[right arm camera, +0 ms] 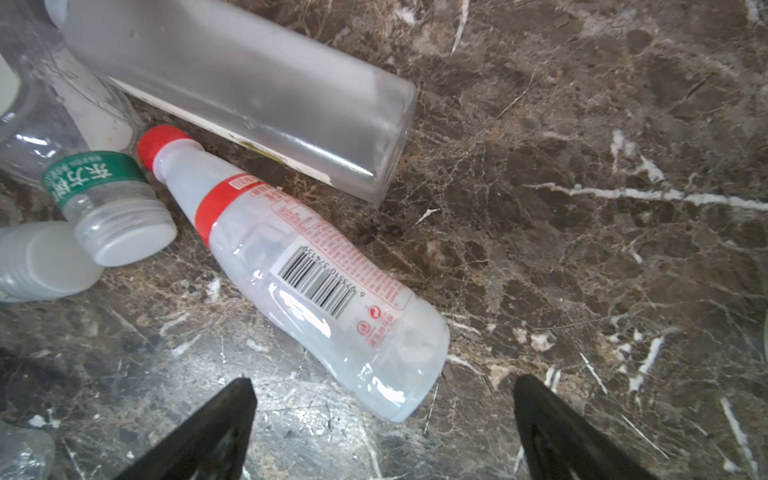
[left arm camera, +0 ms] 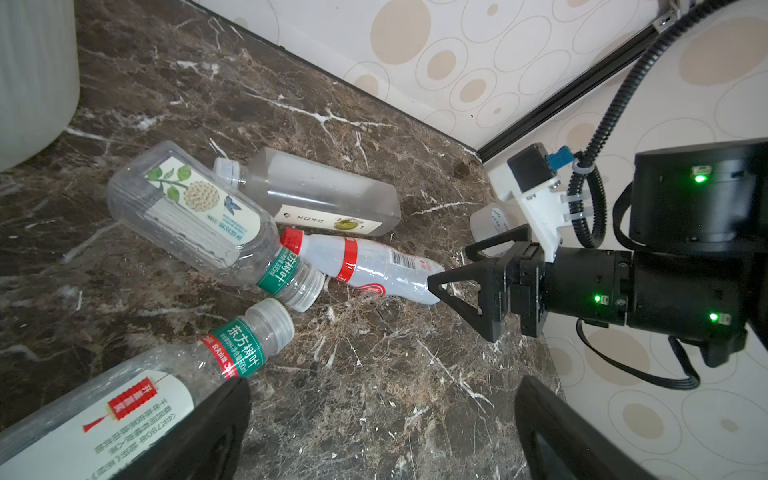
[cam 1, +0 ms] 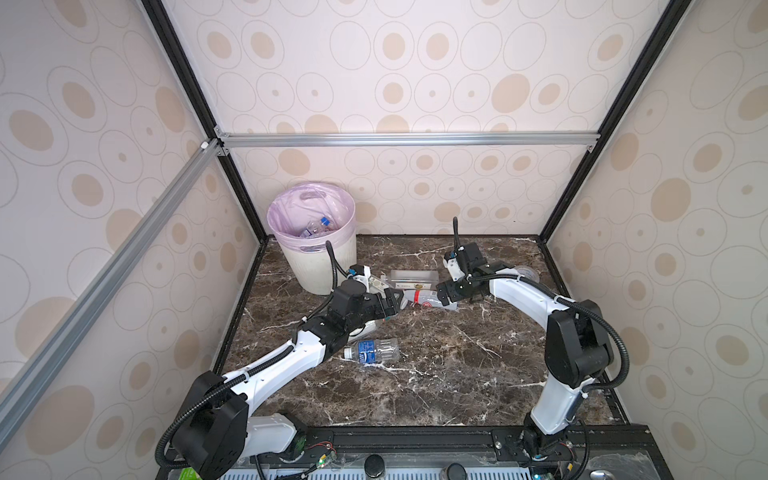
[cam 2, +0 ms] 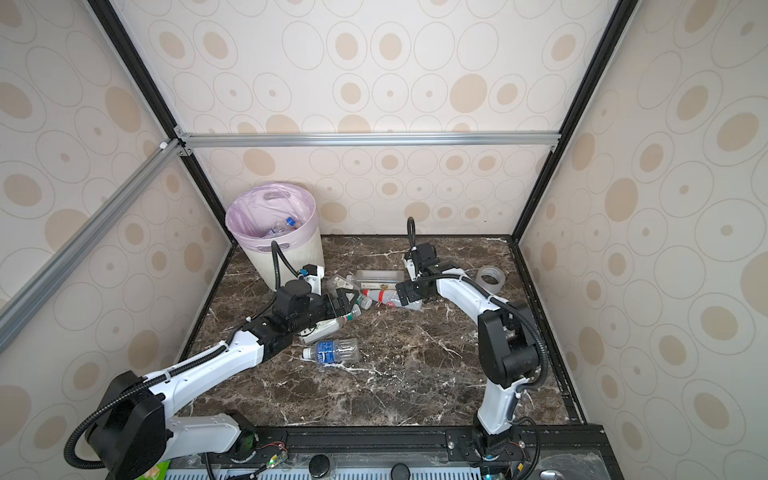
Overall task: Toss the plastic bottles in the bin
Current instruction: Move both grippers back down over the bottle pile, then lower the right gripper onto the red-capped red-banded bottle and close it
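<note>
The bin (cam 1: 318, 272) (cam 2: 274, 262), lined in pink, stands at the back left with bottles (cam 1: 318, 226) inside. Several plastic bottles lie mid-table: a red-capped one (cam 1: 428, 300) (right arm camera: 307, 266), a frosted square one (cam 1: 413, 279) (left arm camera: 320, 195), a flower-labelled one (left arm camera: 187, 212), and a green-collared one (left arm camera: 124, 399) (cam 2: 320, 330). A blue-labelled one (cam 1: 372, 351) (cam 2: 332, 352) lies nearer the front. My right gripper (cam 1: 439, 291) (right arm camera: 382, 399) is open, with the red-capped bottle's base between its fingertips, untouched. My left gripper (cam 1: 397, 303) (left arm camera: 382, 415) is open over bare marble, and the green-collared bottle lies outside one finger.
A clear tape roll (cam 1: 525, 274) (cam 2: 490, 280) lies at the back right behind my right arm. Patterned walls close in the marble table (cam 1: 457, 374) on three sides. The two grippers face each other across the bottle pile.
</note>
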{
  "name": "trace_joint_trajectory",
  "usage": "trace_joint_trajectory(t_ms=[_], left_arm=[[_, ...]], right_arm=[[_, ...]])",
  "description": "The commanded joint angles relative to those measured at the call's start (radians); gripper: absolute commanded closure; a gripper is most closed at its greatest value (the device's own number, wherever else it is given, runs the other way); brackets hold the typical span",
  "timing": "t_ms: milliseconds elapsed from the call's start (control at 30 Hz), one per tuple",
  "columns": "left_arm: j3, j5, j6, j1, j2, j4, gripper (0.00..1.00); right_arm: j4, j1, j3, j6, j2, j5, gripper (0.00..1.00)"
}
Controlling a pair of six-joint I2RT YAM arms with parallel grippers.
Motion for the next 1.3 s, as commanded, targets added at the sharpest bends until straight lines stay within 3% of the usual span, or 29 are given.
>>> trace_joint_trajectory(t_ms=[0,500,867,1267], left_arm=[[-0.019,0.02,-0.049,-0.01,0.007,0.08,0.01],[-0.023,0.018,-0.061,-0.012,0.048,0.108,0.01],[-0.033,0.009,-0.066,-0.015,0.022,0.094,0.01],[-0.053,0.015,-0.08,-0.016,0.014,0.108,0.01]], right_arm=[[-0.003,0.003,0.042,-0.058,0.043,-0.002,0.0],[-0.002,0.048,0.042,-0.074,0.133,-0.048,0.07],[-0.031,0.066,0.012,-0.047,0.127,-0.048,0.21],[-0.079,0.116,-0.032,-0.01,0.12,-0.003,0.23]])
